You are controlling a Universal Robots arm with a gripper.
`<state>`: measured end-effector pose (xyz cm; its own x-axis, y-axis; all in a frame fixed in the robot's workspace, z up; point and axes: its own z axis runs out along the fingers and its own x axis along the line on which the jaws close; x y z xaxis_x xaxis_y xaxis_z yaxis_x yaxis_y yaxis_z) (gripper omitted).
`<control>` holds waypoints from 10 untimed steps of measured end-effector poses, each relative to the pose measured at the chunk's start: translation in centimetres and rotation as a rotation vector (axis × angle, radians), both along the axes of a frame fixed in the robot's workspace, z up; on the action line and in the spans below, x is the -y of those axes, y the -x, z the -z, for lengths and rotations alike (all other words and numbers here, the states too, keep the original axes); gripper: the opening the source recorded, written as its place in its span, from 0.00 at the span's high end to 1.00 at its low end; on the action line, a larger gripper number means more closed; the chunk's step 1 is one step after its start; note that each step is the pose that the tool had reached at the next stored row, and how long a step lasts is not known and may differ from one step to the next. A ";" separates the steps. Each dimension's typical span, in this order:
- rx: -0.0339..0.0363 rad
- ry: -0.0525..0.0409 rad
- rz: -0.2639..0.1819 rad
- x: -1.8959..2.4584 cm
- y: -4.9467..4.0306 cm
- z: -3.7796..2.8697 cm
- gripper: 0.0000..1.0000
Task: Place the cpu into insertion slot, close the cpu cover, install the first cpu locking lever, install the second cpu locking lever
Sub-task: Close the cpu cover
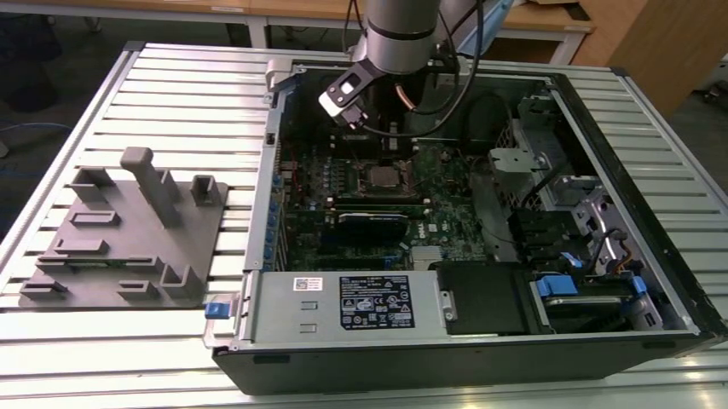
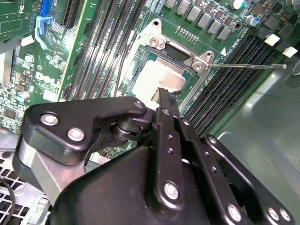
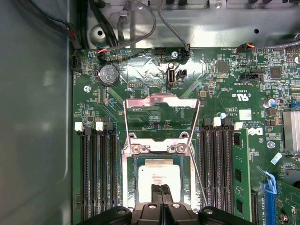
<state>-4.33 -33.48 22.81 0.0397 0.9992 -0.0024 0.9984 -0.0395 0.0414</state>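
The cpu [image 3: 158, 176], a silver-grey square, lies in the insertion slot [image 3: 129, 185] on the green board; it also shows in the second wrist view [image 2: 154, 75] and the exterior view [image 1: 383, 177]. The cpu cover [image 3: 159, 101], a thin silver frame, stands swung up from its hinge on the far side of the slot. A thin wire locking lever [image 2: 248, 66] sticks out sideways, unlatched. My gripper [image 3: 161, 191] is shut with nothing between its fingers. Its tips hover at the cpu's near edge [image 2: 164, 96]. I cannot tell whether they touch it.
Long black memory slots [image 3: 98, 173] flank the socket on both sides [image 3: 218, 168]. The open computer case [image 1: 637, 204] lies on a slatted table. Its power supply [image 1: 353, 302] sits at the front and cables [image 1: 478, 102] at the back. A grey fixture block [image 1: 125, 230] stands at the exterior view's left.
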 end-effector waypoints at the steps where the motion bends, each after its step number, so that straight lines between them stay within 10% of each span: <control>1: 0.0000 0.0001 0.000 0.00 0.00 -0.01 0.90; 10: -0.0002 0.0003 0.000 0.00 0.00 -0.23 0.90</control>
<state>-4.33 -33.48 23.03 0.0397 0.9992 -0.0027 0.9984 -0.0395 0.0413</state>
